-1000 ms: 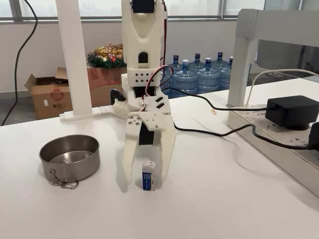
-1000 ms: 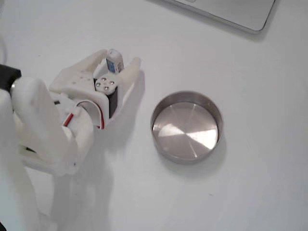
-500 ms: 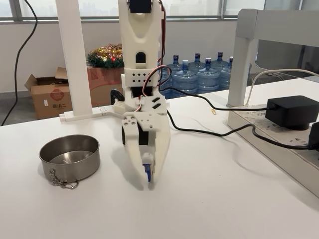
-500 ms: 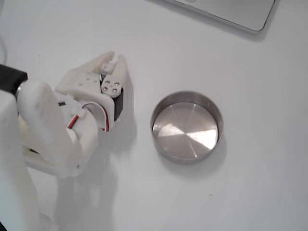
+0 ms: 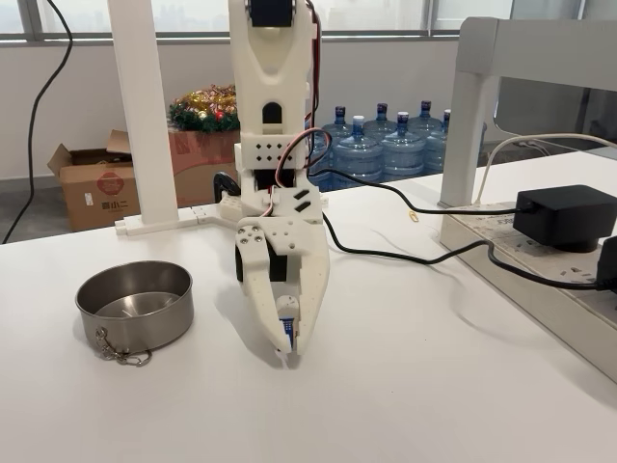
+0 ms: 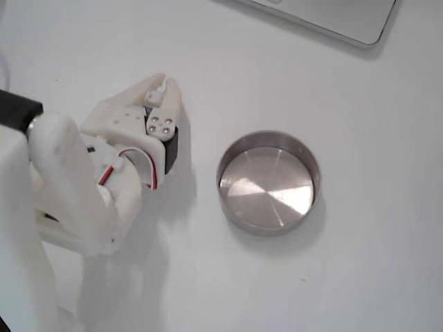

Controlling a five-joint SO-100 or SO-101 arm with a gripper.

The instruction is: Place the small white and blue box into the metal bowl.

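The white arm points down at the white desk point(image 5: 434, 386), and its fingers point(image 5: 285, 355) are pinching the small white and blue box point(image 5: 287, 331), which peeks out between them close to the desk top. In the fixed view from above, the fingers point(image 6: 160, 88) are squeezed close with a tiny bit of the box point(image 6: 162, 86) showing at their tip. The metal bowl point(image 5: 134, 305) sits apart from the arm, on its left in the fixed view from the front, with a little chain point(image 5: 120, 353) hanging at its rim, and in the view from above the bowl point(image 6: 268, 183) has nothing in it.
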